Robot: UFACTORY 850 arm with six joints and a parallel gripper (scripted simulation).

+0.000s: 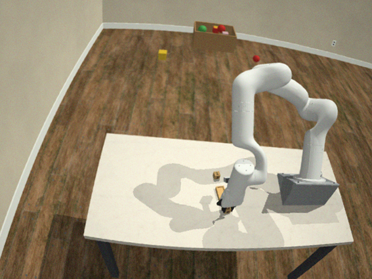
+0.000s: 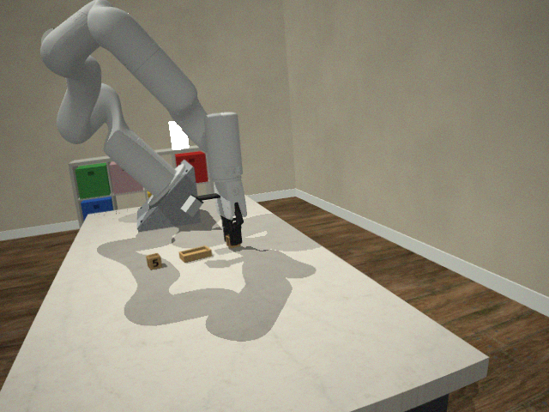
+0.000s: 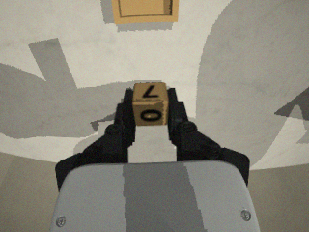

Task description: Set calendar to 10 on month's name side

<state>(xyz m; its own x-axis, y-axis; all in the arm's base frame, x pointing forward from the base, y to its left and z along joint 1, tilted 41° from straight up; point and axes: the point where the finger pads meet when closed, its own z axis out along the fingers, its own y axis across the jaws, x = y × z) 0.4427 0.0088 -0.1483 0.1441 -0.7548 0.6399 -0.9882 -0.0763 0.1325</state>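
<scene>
My gripper [image 1: 227, 208] [image 2: 232, 238] [image 3: 151, 100] points down and is shut on a wooden cube [image 1: 228, 211] [image 2: 229, 240] [image 3: 151, 102]. In the wrist view the held cube shows a 7, upside down, and a 0 lying on its side. It is low over the table; whether it touches is unclear. The empty wooden tray [image 1: 220, 191] [image 2: 197, 256] [image 3: 145, 20] lies flat on the table, apart from the held cube. The other wooden cube [image 1: 216, 175] [image 2: 153, 261] stands on the table beyond the tray's far end, with a 5 facing the exterior camera.
The white table [image 1: 133, 153] [image 2: 310, 354] carries the arm's grey base [image 1: 305, 193] [image 2: 171, 213] at one end. The arm's shadow falls around the tray and cubes. A toy box [image 1: 213, 42] and a yellow block [image 1: 162, 55] are on the floor, away from the table.
</scene>
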